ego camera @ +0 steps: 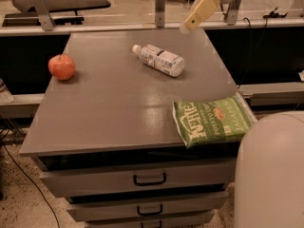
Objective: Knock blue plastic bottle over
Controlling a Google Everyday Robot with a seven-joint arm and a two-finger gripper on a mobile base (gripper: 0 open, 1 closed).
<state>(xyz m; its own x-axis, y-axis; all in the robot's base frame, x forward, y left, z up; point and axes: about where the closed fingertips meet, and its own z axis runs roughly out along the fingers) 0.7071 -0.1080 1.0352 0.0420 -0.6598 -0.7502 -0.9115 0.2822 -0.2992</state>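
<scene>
The blue plastic bottle (158, 60) lies on its side on the grey cabinet top (118, 108), toward the back middle, white cap pointing to the back left. It is clear with a white printed label. My gripper (186, 29) hangs in the air above the back right of the top, up and to the right of the bottle, apart from it. Its yellowish fingers (198, 14) point down to the left.
A red apple (61, 67) stands at the left side of the top. A green chip bag (213, 120) lies at the front right edge. Drawers (142, 179) face front below. My white body (270, 175) fills the lower right. Rails and desks stand behind.
</scene>
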